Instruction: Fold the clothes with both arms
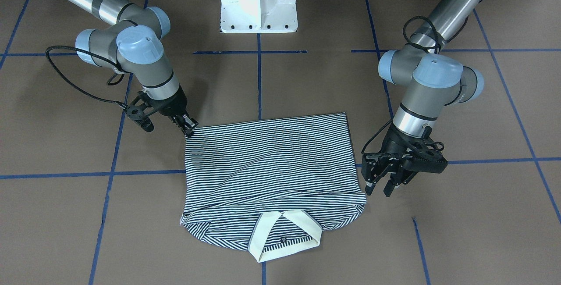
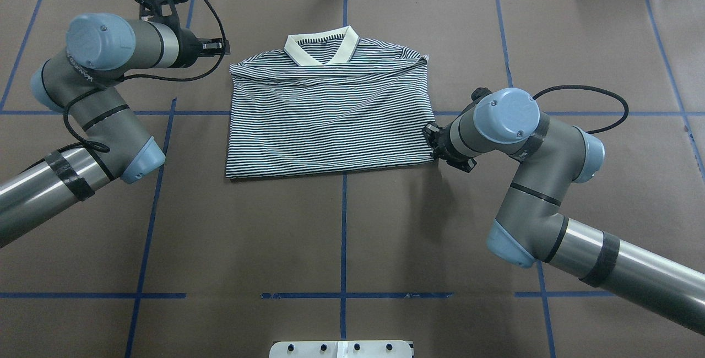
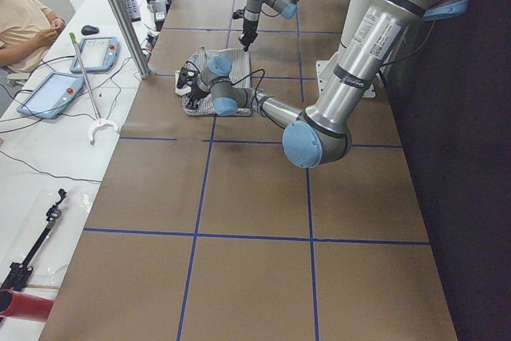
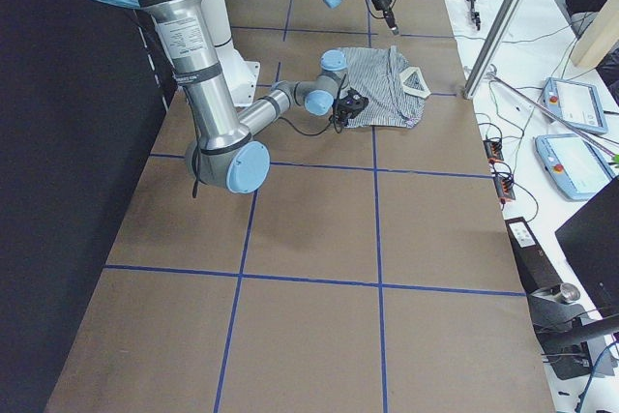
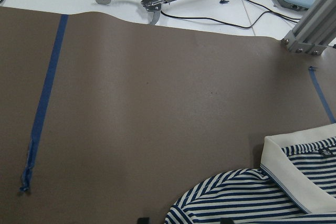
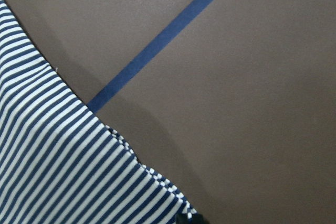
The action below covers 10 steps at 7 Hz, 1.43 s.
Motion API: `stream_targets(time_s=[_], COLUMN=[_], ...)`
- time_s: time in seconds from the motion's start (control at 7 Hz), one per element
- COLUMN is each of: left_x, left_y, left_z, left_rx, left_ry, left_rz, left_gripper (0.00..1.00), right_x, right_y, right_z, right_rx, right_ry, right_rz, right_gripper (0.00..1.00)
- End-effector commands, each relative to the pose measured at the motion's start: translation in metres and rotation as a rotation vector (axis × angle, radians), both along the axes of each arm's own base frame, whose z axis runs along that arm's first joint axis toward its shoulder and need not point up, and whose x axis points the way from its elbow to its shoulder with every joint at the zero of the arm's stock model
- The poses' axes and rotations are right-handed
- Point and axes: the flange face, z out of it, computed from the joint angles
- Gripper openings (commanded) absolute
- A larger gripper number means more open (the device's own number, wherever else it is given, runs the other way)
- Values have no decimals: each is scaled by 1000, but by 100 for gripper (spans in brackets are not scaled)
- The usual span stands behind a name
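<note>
While right tool [image 1: 189, 131] pinches polo shirt [image 1: 267, 162] corner, left tool [image 1: 378, 192] gapes empty beside.

Robotics lab: brown table [image 2: 275, 237] gridded with blue tape [image 2: 343, 226], teach pendants [image 3: 100, 52] and aluminium post [image 3: 121, 13] on white bench [image 3: 48, 149] beyond left claw [image 1: 378, 190].
</note>
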Motion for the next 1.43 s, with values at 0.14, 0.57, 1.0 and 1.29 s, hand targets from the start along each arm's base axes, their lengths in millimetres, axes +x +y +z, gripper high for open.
stream_targets(time_s=[0.14,0.57,1.0,1.29], left_x=[1,2,-6,-2], left_y=[0,1,30,59], left_z=[-1,-4,-35,-61], left_rx=[0,1,-30,-76], left_ry=[2,7,114,213], left_rz=[1,5,112,112], left_gripper=[55,55,62,66], right_x=[54,113,95,91], right_y=[48,210,331,347], right_z=[-14,-29,-34,-29], right_rx=[38,42,-74,-79], right_ry=[-64,-133,-146,-132], right_rz=[-26,-237,-473,-511], right_gripper=[0,0,0,99])
